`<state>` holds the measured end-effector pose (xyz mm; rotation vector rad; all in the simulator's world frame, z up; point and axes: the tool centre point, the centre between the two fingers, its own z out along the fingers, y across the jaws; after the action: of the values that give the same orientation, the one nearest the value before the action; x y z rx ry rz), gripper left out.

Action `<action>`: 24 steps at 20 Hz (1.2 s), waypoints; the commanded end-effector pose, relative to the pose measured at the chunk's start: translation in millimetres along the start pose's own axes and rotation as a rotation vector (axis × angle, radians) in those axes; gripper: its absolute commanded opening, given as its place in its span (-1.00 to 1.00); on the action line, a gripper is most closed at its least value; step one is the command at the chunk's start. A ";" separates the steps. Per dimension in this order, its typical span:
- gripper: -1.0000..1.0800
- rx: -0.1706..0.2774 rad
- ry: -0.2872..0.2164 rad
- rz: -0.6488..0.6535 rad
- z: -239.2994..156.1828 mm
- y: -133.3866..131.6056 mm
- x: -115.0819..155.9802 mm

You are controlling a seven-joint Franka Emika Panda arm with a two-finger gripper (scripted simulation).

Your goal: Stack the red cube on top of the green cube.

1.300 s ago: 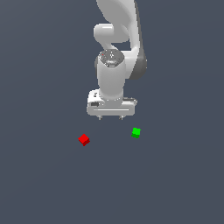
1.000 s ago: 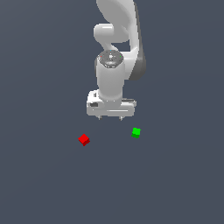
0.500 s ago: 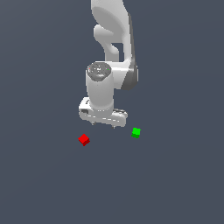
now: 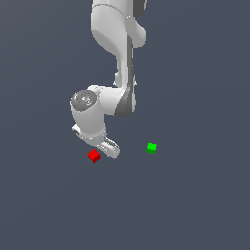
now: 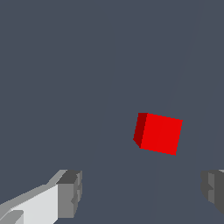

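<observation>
Approach stage of a stacking task. The red cube [image 4: 93,156] rests on the grey bench [image 4: 195,205], with the green cube [image 4: 152,147] well apart from it toward the exterior view's right; nothing is stacked and neither cube is held. The pincer [image 5: 142,190] hangs low, just beside the red cube, its housing tilted over it in the exterior view. In the wrist view the two fingertips [image 5: 70,194] stand wide apart with only bare bench between them, and the red cube [image 5: 158,133] lies a little beyond the gap, turned slightly askew to the finger line. Remaining, by judgement: centre the fingers on the red cube, close, lift, carry to the green cube, and release squarely on top. No brand, label or legible writing appears on the arm, cubes or bench.
</observation>
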<state>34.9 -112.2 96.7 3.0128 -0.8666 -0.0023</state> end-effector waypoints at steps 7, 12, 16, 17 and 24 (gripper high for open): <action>0.92 0.006 0.000 0.181 24.2 31.2 20.5; 0.92 0.007 -0.001 0.202 26.9 35.4 22.0; 0.92 0.006 -0.001 0.198 30.5 34.9 21.5; 0.92 0.006 -0.001 0.198 33.3 35.2 21.5; 0.92 0.007 -0.001 0.201 68.3 35.3 20.4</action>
<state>33.4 -153.6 36.5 2.9168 -1.1664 -0.0006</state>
